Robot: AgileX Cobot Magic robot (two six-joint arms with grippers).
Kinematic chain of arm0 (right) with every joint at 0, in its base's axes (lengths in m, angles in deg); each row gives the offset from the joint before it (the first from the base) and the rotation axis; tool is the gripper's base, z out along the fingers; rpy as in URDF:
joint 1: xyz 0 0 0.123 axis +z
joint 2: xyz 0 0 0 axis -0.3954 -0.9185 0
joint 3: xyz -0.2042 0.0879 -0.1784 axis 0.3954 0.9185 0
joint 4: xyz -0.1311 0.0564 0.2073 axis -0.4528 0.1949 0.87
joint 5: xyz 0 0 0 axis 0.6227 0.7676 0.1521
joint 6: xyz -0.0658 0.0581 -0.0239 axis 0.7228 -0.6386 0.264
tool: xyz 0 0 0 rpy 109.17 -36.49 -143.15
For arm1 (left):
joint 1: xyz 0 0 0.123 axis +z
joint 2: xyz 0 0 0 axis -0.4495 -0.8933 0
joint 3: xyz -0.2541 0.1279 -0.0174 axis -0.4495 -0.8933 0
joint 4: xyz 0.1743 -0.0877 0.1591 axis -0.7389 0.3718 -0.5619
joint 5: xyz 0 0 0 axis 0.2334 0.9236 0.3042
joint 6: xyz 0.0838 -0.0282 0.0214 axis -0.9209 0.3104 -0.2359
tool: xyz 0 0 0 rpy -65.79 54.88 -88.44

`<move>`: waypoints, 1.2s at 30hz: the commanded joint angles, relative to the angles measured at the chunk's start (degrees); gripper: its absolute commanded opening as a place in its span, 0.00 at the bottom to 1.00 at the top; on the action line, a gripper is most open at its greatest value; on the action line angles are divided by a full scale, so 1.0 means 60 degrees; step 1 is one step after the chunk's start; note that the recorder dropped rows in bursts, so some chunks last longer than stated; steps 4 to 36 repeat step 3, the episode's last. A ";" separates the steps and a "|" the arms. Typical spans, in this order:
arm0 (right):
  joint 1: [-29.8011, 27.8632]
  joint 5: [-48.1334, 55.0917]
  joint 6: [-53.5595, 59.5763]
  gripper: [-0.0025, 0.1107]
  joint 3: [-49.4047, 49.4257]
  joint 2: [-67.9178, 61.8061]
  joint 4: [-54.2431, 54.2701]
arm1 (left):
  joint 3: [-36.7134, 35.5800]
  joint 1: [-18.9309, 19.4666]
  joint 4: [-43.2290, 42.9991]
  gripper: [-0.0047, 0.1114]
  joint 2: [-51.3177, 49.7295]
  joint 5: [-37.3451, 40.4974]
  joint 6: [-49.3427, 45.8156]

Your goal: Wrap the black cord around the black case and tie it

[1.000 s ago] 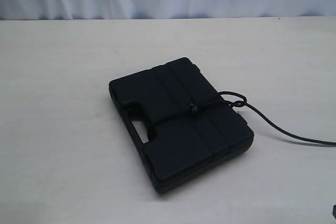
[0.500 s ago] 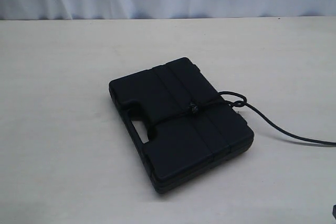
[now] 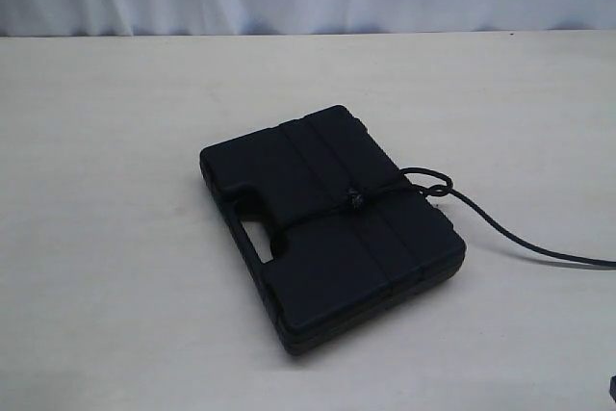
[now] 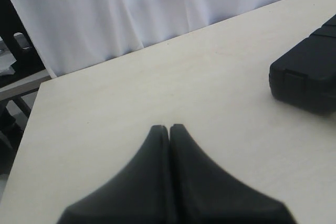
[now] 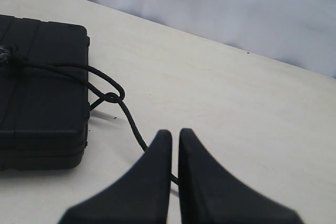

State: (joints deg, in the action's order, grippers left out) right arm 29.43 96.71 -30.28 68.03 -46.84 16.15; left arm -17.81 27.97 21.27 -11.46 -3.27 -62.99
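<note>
The black case [image 3: 327,228] lay flat near the middle of the pale table [image 3: 115,141], its handle slot facing the left side. The left gripper [image 4: 169,127] hung over bare tabletop well apart from the case, fingertips pressed together with nothing between them. The right gripper [image 5: 175,132] was closed too, high over the table and well away from the case. The black cord [image 3: 500,233] crossed the lid, made a small loop [image 3: 435,185] just beside the case, then trailed off right and passed behind the right fingertips; I could not tell whether they touched it. A small knot [image 3: 356,201] sat on the lid.
</note>
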 commanded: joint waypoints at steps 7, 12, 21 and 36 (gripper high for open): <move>-0.0007 0.0033 0.0027 0.06 -0.0004 0.0034 0.0010 | -0.0018 0.0023 -0.0012 0.04 0.0030 -0.0108 0.0094; -0.0007 0.0033 0.0027 0.06 -0.0004 0.0034 0.0010 | -0.0018 0.0023 -0.0012 0.04 0.0030 -0.0108 0.0094; -0.0007 0.0033 0.0027 0.06 -0.0004 0.0034 0.0010 | -0.0018 0.0023 -0.0012 0.04 0.0030 -0.0108 0.0094; -0.0007 0.0033 0.0027 0.06 -0.0004 0.0034 0.0010 | -0.0018 0.0023 -0.0012 0.04 0.0030 -0.0108 0.0094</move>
